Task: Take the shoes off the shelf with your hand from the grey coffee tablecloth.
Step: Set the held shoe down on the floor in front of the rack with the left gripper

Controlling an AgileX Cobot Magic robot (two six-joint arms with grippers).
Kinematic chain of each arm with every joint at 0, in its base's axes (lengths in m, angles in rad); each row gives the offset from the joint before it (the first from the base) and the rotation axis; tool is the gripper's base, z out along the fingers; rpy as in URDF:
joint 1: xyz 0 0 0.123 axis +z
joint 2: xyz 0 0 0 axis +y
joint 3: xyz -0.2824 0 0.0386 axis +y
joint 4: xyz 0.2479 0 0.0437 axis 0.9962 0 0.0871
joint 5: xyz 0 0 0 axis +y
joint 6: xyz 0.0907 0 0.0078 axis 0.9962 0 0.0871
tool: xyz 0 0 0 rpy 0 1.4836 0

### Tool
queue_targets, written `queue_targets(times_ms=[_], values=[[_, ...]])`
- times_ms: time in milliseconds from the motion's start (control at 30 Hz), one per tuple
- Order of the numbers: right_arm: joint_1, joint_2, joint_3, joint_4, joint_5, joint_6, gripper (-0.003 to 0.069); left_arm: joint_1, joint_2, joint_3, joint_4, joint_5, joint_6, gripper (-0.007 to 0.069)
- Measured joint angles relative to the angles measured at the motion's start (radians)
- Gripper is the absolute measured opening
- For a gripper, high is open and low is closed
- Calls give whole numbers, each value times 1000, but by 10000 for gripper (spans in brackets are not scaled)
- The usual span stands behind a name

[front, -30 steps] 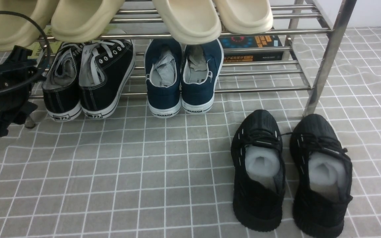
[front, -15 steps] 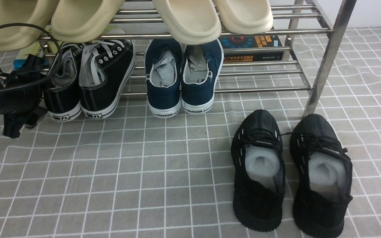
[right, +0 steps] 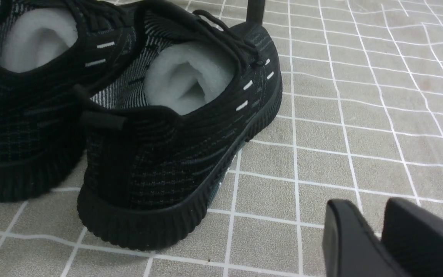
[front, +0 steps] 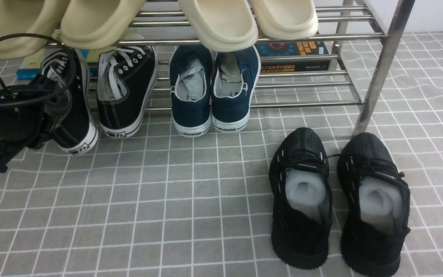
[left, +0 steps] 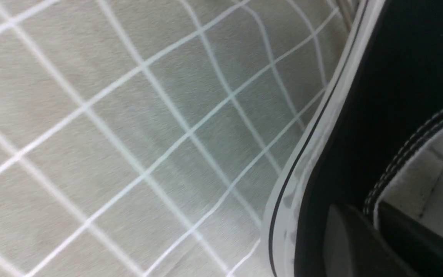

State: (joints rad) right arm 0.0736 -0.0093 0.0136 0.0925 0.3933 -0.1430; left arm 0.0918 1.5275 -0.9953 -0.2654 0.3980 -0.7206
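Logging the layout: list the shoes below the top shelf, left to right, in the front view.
In order: tilted black canvas sneaker → second black canvas sneaker → navy slip-ons → black knit sneakers.

Grey tablecloth [front: 148,215] under shelf [front: 381,73], knit sneakers [front: 300,234]

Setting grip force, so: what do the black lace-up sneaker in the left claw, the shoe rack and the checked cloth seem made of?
Black lace-up sneaker with white sole: matte woven canvas, judging by the white contrast stitching; sole band looks like smooth rubber. Shiny two-tier shoe rack: polished metal tube, probably steel, given its reflections. Grey checked tablecloth: soft, wrinkling fabric, possibly coated.
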Motion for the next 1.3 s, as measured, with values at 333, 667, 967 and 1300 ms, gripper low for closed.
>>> queue_targets(times_ms=[333,667,967,1300], values=[[0,0,0,0,0,0,176,27,-127,1,259,274,-33,33],[0,0,0,0,0,0,183,29,-232,57,355,447,-40,34],[0,0,0,0,0,0,197,29,-214,196,357,328,-42,33],[0,0,0,0,0,0,206,29,-194,253,396,310,-42,107]])
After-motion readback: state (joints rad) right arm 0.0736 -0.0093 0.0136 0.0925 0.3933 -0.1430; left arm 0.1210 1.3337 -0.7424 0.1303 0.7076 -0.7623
